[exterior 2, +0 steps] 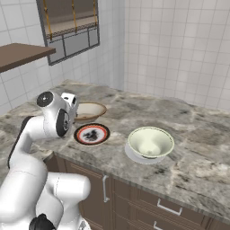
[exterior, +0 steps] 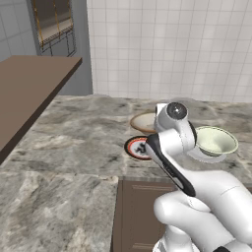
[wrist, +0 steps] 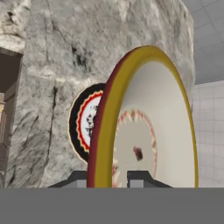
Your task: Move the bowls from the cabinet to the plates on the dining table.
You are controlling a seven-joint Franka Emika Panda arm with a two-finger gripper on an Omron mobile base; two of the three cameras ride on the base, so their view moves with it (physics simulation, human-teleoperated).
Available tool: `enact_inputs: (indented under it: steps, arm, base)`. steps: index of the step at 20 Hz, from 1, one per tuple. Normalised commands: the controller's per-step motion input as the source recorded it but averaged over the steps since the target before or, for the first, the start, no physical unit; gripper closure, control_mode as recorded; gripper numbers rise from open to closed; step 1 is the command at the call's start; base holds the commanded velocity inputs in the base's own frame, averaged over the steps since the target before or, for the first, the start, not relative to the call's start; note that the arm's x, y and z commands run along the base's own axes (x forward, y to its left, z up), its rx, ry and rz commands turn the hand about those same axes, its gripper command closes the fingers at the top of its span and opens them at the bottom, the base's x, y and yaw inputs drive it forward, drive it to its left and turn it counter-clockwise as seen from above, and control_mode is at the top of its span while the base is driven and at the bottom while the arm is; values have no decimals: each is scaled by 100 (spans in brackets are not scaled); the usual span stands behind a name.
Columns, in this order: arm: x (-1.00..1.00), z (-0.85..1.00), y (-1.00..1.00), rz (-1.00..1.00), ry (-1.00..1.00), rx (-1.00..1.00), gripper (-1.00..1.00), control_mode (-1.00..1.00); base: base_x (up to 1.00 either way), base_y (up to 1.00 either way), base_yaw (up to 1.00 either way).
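Tan bowl held over the bench beside the red-rimmed plate; cream bowl already seated on the white plate.

On the left, the tan bowl [wrist: 144, 122] is carried by the gripper [wrist: 114, 178], its jaws pinching the brownish rim from either side, so the bowl hangs from one edge just behind the red-rimmed plate [exterior 2: 91, 134], not over it. That plate is bare, which I judge to be the reason for the hold: it is the free spot. To the right, on the same stone bench [exterior 2: 202, 148], the cream bowl [exterior 2: 150, 142] sits upright on the white plate [exterior 2: 131, 155]. Both bowls are empty.
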Motion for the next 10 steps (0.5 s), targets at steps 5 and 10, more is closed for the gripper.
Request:
enact_inputs:
  steps: [5,10]
  arm:
    - [19,-28,2,0,4,0,100,-100]
    - [19,-33,4,0,2,0,100,-100]
  base:
    - [0,0,0]
    - [0,0,0]
